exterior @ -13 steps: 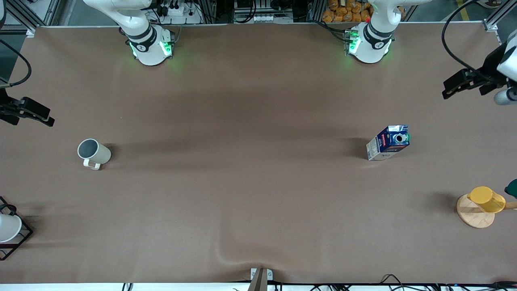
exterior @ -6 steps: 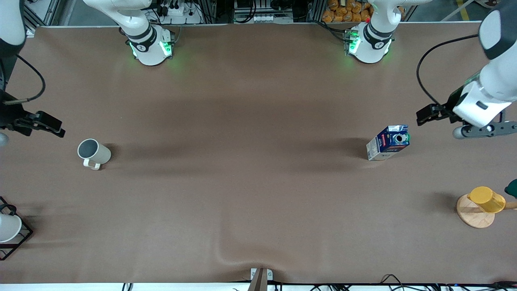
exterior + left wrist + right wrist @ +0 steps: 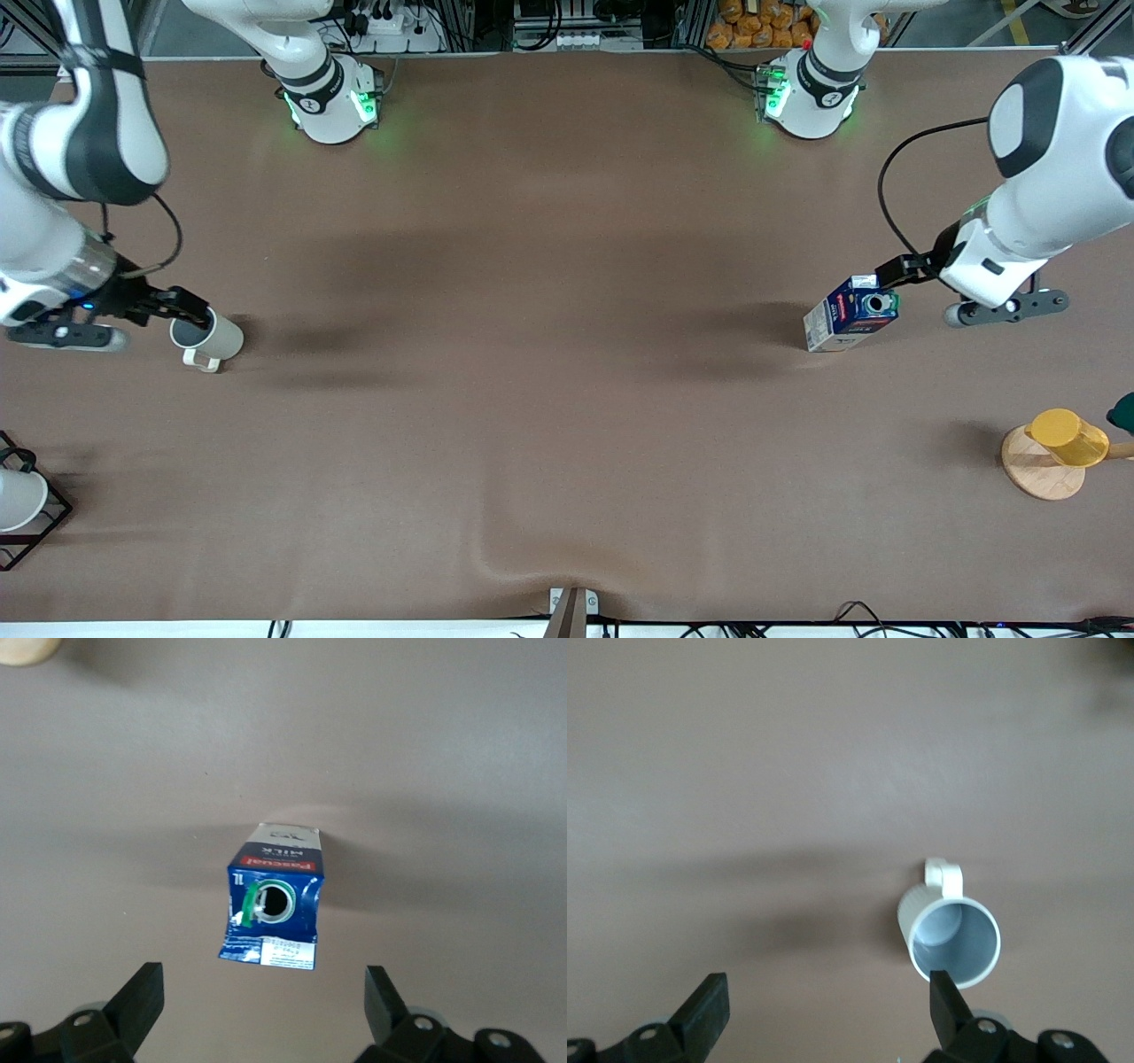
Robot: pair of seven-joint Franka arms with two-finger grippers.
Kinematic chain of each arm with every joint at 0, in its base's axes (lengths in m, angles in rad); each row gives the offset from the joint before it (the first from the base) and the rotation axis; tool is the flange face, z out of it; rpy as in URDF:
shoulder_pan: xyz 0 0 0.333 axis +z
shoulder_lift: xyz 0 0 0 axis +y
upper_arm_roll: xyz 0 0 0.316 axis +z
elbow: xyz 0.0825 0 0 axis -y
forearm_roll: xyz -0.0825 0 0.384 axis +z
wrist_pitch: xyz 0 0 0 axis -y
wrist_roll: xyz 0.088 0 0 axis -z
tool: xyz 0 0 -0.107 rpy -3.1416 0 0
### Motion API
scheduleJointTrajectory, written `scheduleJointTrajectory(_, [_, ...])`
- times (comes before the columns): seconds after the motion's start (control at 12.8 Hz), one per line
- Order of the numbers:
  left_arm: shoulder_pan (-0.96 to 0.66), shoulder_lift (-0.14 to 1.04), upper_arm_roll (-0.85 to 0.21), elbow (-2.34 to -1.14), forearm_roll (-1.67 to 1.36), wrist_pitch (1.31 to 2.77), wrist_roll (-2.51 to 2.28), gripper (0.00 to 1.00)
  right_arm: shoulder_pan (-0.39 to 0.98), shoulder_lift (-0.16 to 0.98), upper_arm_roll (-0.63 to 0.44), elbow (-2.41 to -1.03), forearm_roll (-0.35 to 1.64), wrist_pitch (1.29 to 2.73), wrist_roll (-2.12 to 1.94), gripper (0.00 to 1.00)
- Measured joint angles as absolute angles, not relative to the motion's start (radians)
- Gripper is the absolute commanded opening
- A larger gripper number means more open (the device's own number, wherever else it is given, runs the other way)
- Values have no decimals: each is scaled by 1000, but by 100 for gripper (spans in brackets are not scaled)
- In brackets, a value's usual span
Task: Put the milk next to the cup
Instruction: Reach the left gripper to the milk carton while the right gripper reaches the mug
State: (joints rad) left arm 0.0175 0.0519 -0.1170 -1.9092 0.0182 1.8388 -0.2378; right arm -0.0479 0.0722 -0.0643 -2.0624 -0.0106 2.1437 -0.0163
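Milk (image 3: 852, 314) stands upright on the counter (image 3: 549, 354) toward the left arm's end, well apart from the cup (image 3: 205, 337). Left gripper (image 3: 264, 1010) hangs over it, jaws spread wide for a grasp. Right gripper (image 3: 824, 1014), jaws likewise spread, hangs by the cup.

On the brown counter (image 3: 567, 399) the milk (image 3: 852, 314) stands upright toward the left arm's end, the left tool (image 3: 897, 271) still well above its top. The cup (image 3: 205, 337) stands toward the right arm's end, the right tool (image 3: 186, 305) still well above its rim.
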Motion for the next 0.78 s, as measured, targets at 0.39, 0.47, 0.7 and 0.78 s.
scheduleJointTrajectory(0.39, [22,76,-117,-1965,18,1896,-239,100,-176,156,-75,-2229,-20,2316,-125,100])
scheduleJointTrajectory(0.47, [24,78,-117,-1982,18,1914,-239,100,-177,184,-75,-2234,-20,2340,-125,100])
scheduleJointTrajectory(0.7, [27,82,-117,-2024,18,1951,-239,100,-155,248,-63,-2235,-20,2412,-100,98])
scheduleJointTrajectory(0.78, [27,84,-117,-2034,18,1956,-239,100,-149,261,-60,-2235,-20,2425,-92,84])
